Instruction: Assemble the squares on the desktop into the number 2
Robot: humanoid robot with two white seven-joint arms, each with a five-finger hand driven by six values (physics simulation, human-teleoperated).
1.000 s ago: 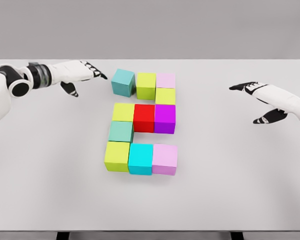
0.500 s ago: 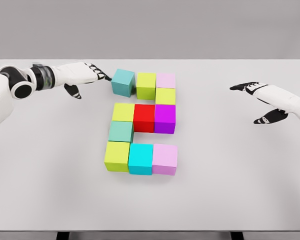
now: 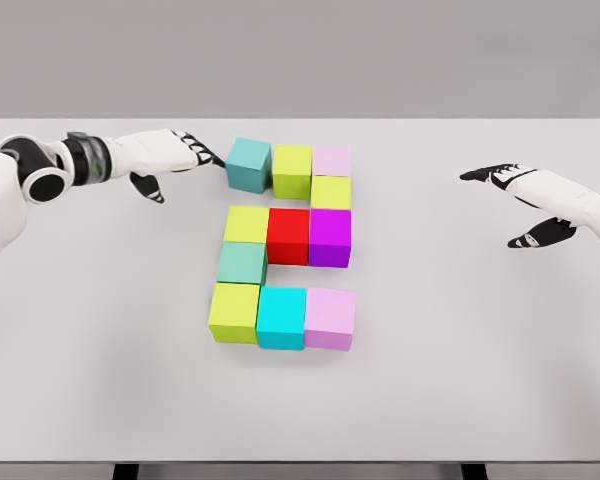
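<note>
Left hand (image 3: 175, 153) has fingers stretched flat, holding nothing, tips right at the teal cube (image 3: 248, 165), probably touching. Cube sits just past the fingertips, slightly skewed against the lime cube (image 3: 292, 171). Nudge gently, square it flush.

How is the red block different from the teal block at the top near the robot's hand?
The red block sits in the figure's middle row, squarely between a yellow-green block and a purple block; the teal block ends the top row, turned slightly askew. The left hand reaches the teal block's side; no hand is near the red one. Both look like same-sized cubes.
</note>
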